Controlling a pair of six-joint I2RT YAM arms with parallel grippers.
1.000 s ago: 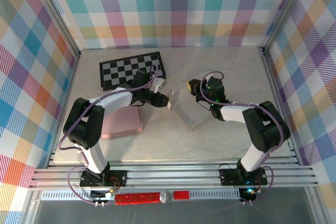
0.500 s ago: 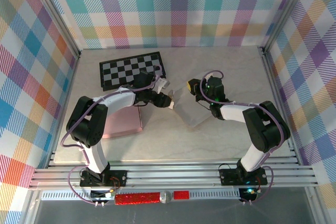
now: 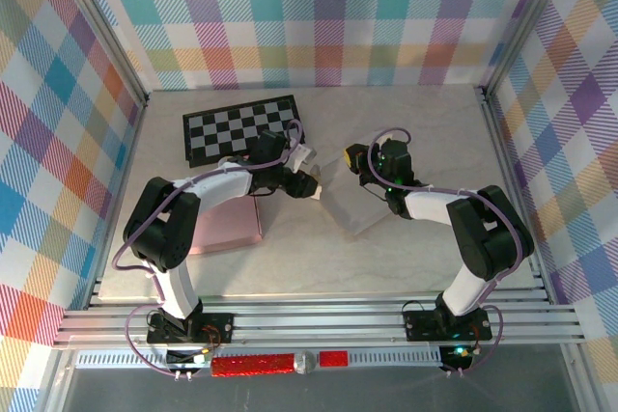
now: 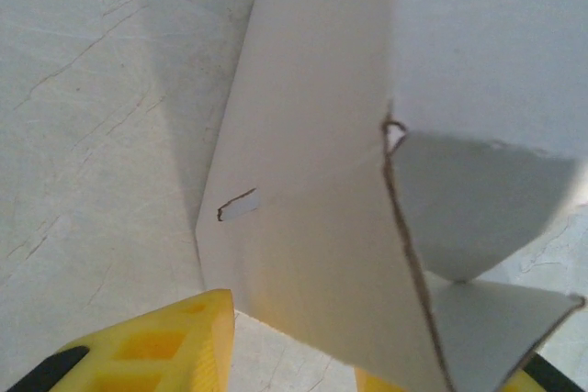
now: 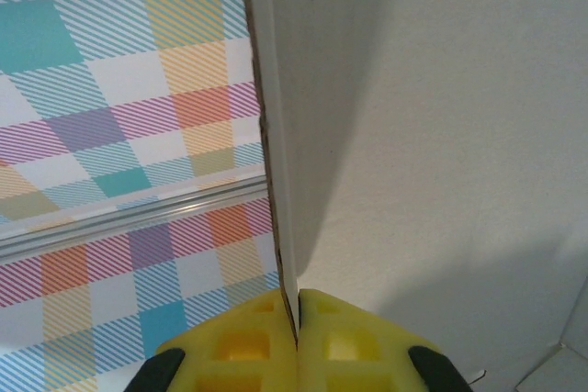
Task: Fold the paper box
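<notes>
top external: the paper box stands pale and part-folded at the centre of the table, between the two arms. the left gripper is at its upper left corner and the right gripper at its upper edge. a chessboard sits toward the upper left, with a pink mat just below it. from this height the creases and flaps are too small to read, and the arms cover the corners they work on.

left wrist: this is thin white card with a raw brown cut edge and a small torn nick. i judge it light, stiff only across a flat panel, and likely to buckle or tear at the slits. a flap stands up at the lower right. the yellow fingers sit apart in the bottom corners, partly open, with the card's lower edge between them. bare table shows between the left one and the card, so nothing looks clamped. the other finger is nearly cut off by the frame, so contact there can't be told.

right wrist: the jaws are pinched fully together on the thin edge of an upright panel at bottom centre. the best hold is probably close to a crease and near an edge, since mid-panel the card would bow. the panel fills the right half of the frame and hides most of the rest of the box.
</notes>
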